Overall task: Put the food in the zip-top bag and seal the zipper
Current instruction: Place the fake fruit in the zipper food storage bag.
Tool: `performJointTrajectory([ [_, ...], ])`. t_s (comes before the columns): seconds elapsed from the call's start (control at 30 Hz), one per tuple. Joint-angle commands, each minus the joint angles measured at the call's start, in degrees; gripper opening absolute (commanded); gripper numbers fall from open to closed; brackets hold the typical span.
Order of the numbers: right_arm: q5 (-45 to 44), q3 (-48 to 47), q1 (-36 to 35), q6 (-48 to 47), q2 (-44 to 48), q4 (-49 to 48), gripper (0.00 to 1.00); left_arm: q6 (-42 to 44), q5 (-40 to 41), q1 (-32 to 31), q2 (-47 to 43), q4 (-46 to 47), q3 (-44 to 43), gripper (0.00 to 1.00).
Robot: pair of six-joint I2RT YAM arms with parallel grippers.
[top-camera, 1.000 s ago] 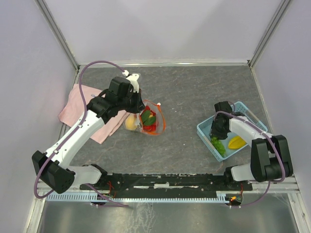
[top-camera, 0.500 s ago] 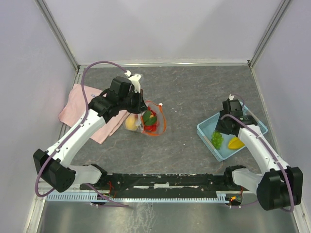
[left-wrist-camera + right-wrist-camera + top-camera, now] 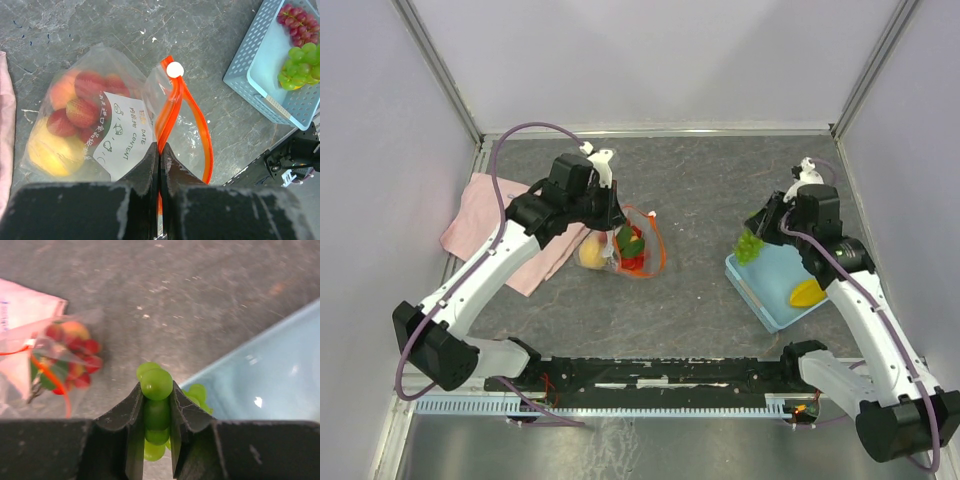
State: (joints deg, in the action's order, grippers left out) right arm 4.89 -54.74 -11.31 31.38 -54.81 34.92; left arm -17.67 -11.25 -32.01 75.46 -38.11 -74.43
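Our left gripper [image 3: 160,149] pinches the zipper [image 3: 166,112] of the bag [image 3: 75,115], which lies on the table [image 3: 75,30] and looks thin and slippery. Our right gripper [image 3: 156,392] squeezes the grapes [image 3: 156,384] mid-bunch above the basket [image 3: 270,370] rim; they seem light and knobbly.

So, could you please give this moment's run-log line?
left end effector: shut on zipper | right end effector: holding green grapes | zip-top bag: open

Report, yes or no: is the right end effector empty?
No, the right end effector is clamped on the green grapes, which sit between its fingers.
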Motion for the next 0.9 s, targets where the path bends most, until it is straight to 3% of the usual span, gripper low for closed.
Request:
performJointTrajectory([
  [0.0, 6.6, -0.3, -3.6, 4.6, 0.6, -14.7, 0.17, -0.6, -1.9, -0.1, 0.3, 2.5, -3.2, 0.03],
  [0.2, 6.7, 1.0, -12.6, 8.6, -3.2, -28.8, 0.17, -0.8, -1.7, -0.1, 0.8, 1.7, -4.4, 0.03],
  [0.5, 6.1, 3.5, -19.6, 18.2, -10.9, -52.4, 0.16, -2.3, -3.7, -0.1, 1.5, 2.5, -4.8, 0.03],
  [0.87, 2.5, 4.4, -27.6, 24.8, -20.6, -68.1, 0.15, -4.6, -4.1, -0.1, 1.3, 5.1, -3.6, 0.03],
])
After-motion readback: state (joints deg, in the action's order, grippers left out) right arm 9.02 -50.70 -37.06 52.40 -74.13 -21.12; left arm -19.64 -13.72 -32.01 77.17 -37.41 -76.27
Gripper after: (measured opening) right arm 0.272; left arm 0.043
